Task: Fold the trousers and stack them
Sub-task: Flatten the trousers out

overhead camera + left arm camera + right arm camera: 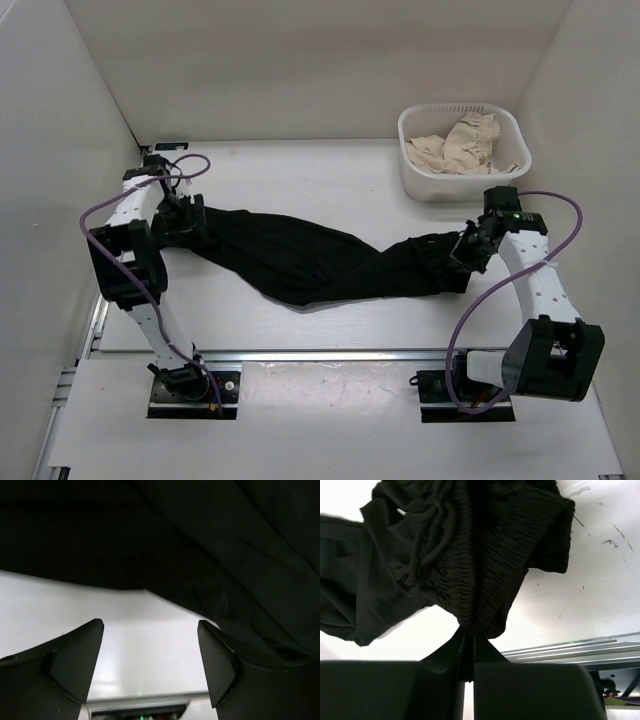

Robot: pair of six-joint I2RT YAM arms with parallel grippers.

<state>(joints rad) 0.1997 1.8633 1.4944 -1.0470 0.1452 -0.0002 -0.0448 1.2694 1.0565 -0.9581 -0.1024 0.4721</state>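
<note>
The trousers (320, 262) lie stretched across the bench (300, 170), not yet folded. The right claw (468, 632) pinches the gathered waistband (485, 565); the left claw (150, 650) gapes empty by the leg end (205, 235). Next, the left probably needs a hold there to carry it over.

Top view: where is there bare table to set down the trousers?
Widest bare patch: the far strip of the white table between the black fabric trousers and the back wall, left of the white plastic basket. A narrower strip runs between the trousers and the near metal rail. Crowded: the middle diagonal under the trousers and the basket's corner.
</note>
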